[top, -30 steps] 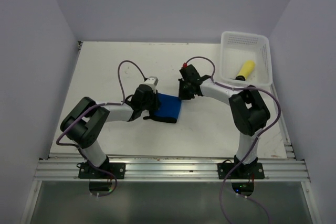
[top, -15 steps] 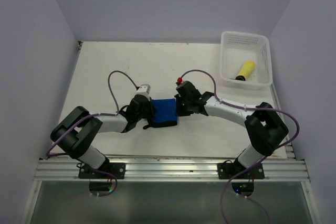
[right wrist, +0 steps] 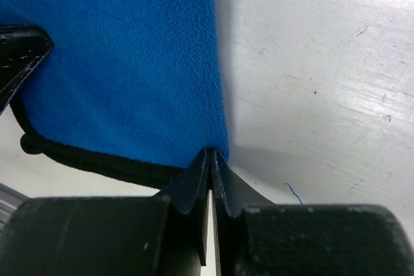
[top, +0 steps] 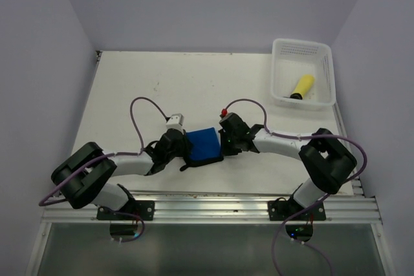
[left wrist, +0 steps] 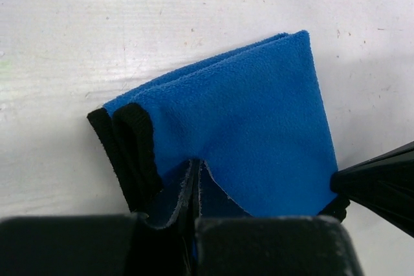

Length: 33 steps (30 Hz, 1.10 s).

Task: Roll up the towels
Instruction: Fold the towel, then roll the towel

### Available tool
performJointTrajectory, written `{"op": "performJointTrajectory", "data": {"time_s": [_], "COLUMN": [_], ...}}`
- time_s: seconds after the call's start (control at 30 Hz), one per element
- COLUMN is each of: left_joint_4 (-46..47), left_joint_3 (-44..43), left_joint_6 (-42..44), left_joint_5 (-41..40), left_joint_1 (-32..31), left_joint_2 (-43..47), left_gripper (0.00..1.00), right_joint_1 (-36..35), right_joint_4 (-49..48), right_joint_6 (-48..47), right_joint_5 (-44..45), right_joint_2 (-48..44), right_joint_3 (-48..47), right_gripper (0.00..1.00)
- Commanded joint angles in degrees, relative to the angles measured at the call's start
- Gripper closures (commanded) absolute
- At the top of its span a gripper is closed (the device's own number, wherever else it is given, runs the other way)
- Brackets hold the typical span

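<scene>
The blue towel (top: 204,145) lies folded in a few layers on the white table, its dark edging stacked at one side (left wrist: 126,153). My left gripper (top: 187,149) is shut on the towel's left edge, and the cloth (left wrist: 246,121) puckers into the pinched jaws (left wrist: 195,176). From the other side my right gripper (top: 224,144) is shut on the right edge, where the blue cloth (right wrist: 123,63) meets the closed jaws (right wrist: 211,158). The yellow towel (top: 302,86) lies rolled up inside the basket.
The white perforated basket (top: 282,50) stands at the back right corner. Purple cables loop over both arms. The metal rail (top: 213,208) runs along the table's near edge, close to the towel. In each wrist view the other gripper's dark fingertip (left wrist: 381,185) (right wrist: 18,53) shows.
Both grippers have drawn the blue towel toward the near edge of the table. It now sits lower in the top view and the arms are more folded back.
</scene>
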<state>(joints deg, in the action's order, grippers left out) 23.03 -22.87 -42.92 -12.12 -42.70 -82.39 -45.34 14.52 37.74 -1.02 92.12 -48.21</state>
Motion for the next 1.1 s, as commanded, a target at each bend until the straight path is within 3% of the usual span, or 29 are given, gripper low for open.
{"op": "performJointTrajectory", "data": {"time_s": [0.0, 0.17, 0.37, 0.47, 0.7, 1.07], "left_joint_4": [-4.9, -5.6, -12.4, -14.8, -16.9, -17.0], "left_joint_3": [1.3, 1.7, -1.5, -3.9, -11.0, -16.2], "left_joint_6": [-0.7, 0.2, 3.2, 4.9, 6.6, 7.1], "left_joint_5": [-4.5, -3.1, -4.2, -4.5, -2.9, -0.6], "left_joint_1": [-0.1, -0.1, -0.6, -0.5, -0.6, -0.5], "left_joint_2": [2.9, 9.2, 20.6, 22.1, 17.2, 11.1], "left_gripper": [1.0, 1.0, 0.83, 0.76, 0.67, 0.61], "right_joint_1": [-0.4, -0.5, -0.6, -0.6, -0.5, -0.5], "right_joint_4": [0.7, 1.2, 3.6, 5.0, 2.3, -7.7], "right_joint_6": [0.2, -1.5, -1.6, 0.7, 5.9, 9.9], "right_joint_5": [0.9, -1.8, -1.5, 0.9, 2.0, -1.4], "right_joint_2": [-2.4, -3.0, -8.3, -10.0, -10.5, -7.1], "right_joint_3": [1.2, -1.5, -4.1, -4.0, 0.7, 8.4], "right_gripper": [0.93, 0.91, 0.79, 0.69, 0.64, 0.59]}}
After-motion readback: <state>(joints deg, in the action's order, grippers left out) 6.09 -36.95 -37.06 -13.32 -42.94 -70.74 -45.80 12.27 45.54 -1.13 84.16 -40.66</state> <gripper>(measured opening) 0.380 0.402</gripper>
